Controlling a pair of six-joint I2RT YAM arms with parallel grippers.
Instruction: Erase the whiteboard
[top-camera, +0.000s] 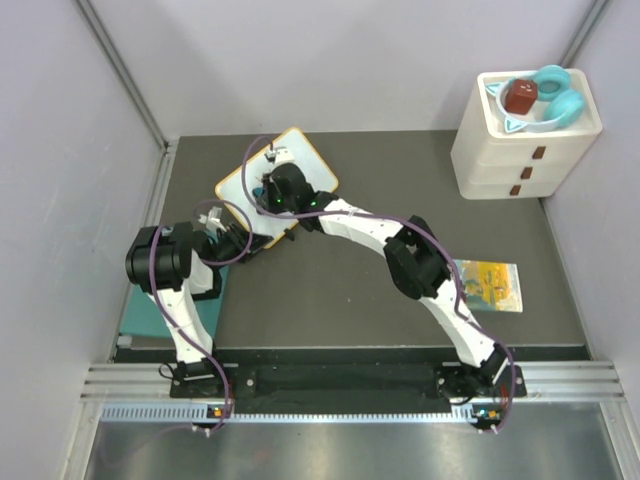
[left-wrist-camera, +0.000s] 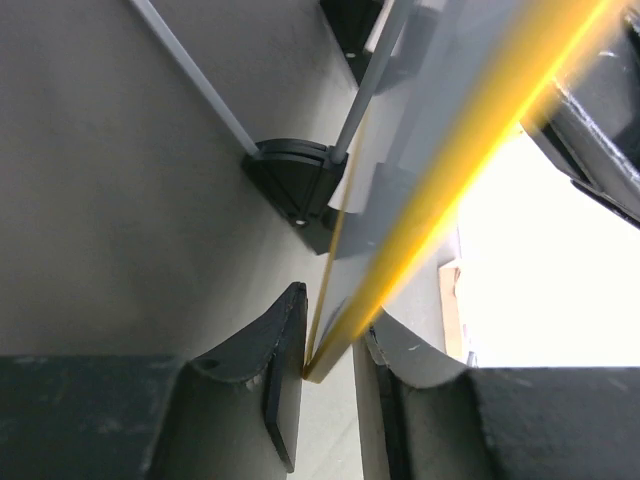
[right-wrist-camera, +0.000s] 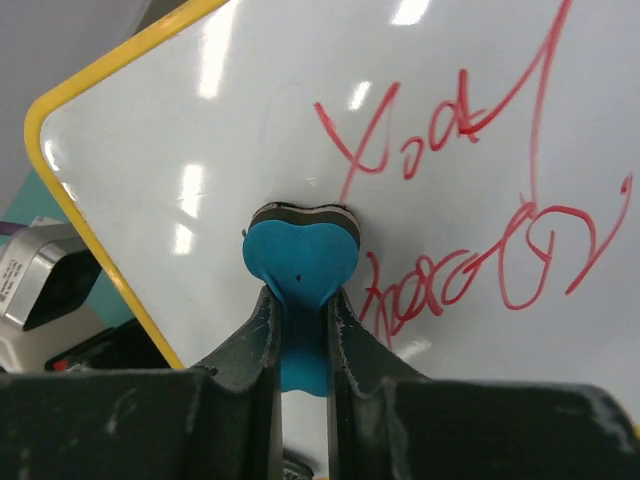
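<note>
We see a dark grey table (top-camera: 350, 290) between pale grey walls, the whiteboard (top-camera: 303, 158) towards its far left. Erasing looks barely begun: the red handwriting (right-wrist-camera: 465, 122) is unwiped. Our right gripper (right-wrist-camera: 300, 310) pinches a blue heart-shaped eraser (right-wrist-camera: 300, 250) against the board. The left gripper (left-wrist-camera: 335, 350) straddles its rim with narrow jaws; we cannot tell if they clamp it.

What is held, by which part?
Right tool pinches the blue heart-shaped eraser by its narrow tail. Left tool straddles the edge of the yellow-rimmed whiteboard; clamp unclear.
</note>
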